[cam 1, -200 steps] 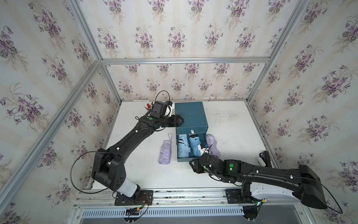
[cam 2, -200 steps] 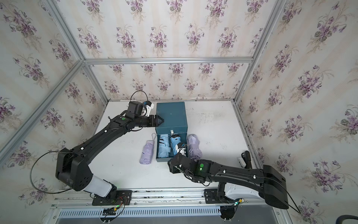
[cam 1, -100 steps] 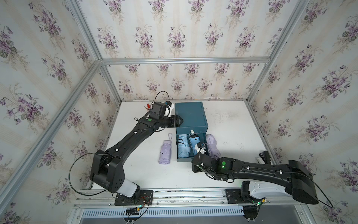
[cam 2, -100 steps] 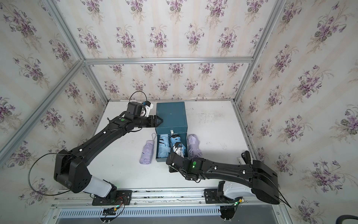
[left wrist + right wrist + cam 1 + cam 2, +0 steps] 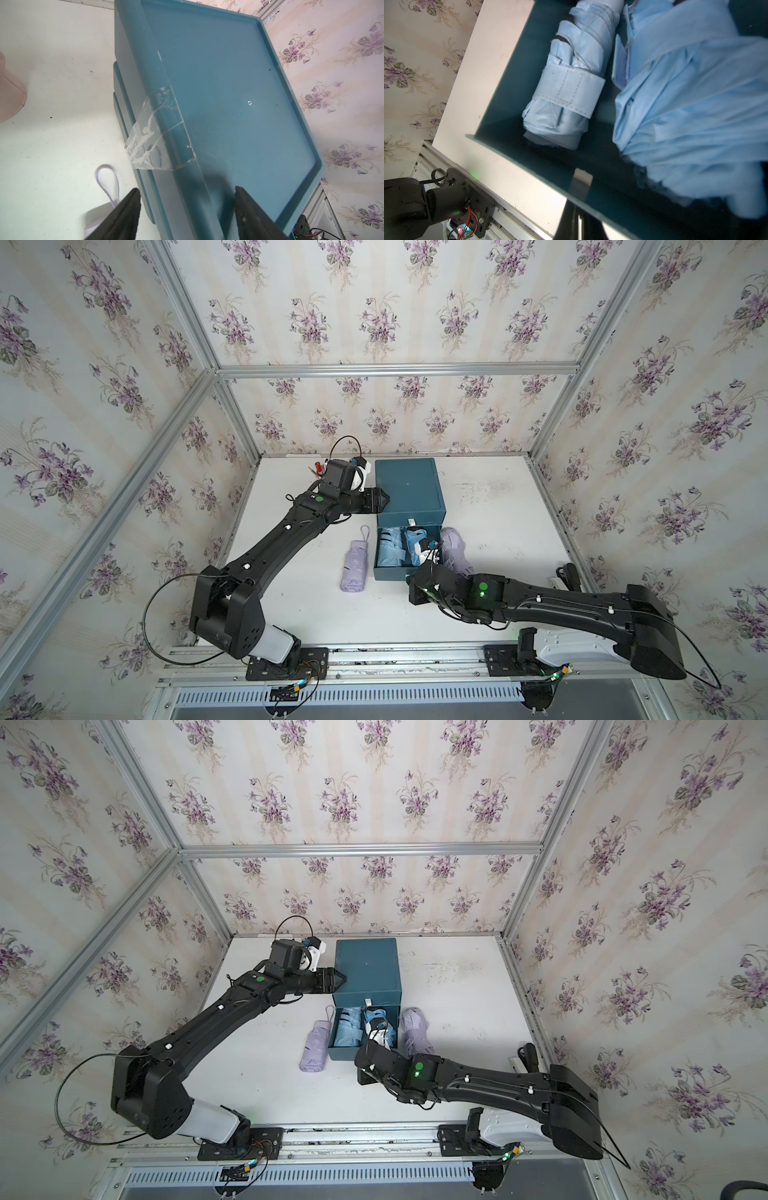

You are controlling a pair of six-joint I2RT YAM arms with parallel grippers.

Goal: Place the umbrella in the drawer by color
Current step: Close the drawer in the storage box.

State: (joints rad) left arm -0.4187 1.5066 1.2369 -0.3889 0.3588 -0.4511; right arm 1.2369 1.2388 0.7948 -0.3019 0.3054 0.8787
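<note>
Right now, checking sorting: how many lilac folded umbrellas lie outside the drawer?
2 lilac umbrellas: one left of the open teal drawer, one right of it, partly under the right arm.

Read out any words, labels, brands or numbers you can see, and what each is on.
No readable text anywhere.
The cabinet, its tape and the umbrella strap are blank.
Any print on the board by the arm base is too small and blurred to read.
</note>
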